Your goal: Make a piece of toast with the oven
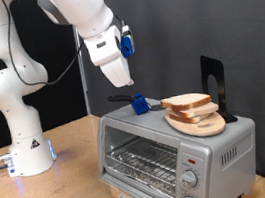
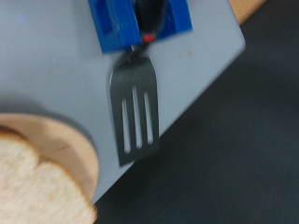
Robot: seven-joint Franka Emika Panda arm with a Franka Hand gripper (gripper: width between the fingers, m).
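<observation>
We see slices of bread stacked on a round light-wood board [image 1: 199, 122], and that board rests on the roof of the oven [image 1: 171, 152], toward the exterior view's right. In the wrist view one slice [image 2: 33, 187] shows at a corner of the frame, its pale face on the curved wooden rim [image 2: 77, 154]. A dark upright stand [image 1: 214, 84] rises just behind the board.

The oven sits on the table [image 1: 71, 159], its glass door folded down, the wire rack visible through the open front and the round knobs [image 1: 187, 178] down its panel on the exterior view's right.

Beside the board, nearer the exterior view's left on the oven's roof, sits a blue holder [image 1: 140, 105] with a dark spatula [image 1: 122, 98] in it. The wrist view looks down on this spatula [image 2: 135, 110]: a slotted grey blade lying on the grey roof, its handle running into the blue holder [image 2: 140, 21].

The hand [image 1: 125, 83] hangs well above the holder and the spatula's handle. We cannot tell how wide its fingers stand, since neither view shows them clearly.
</observation>
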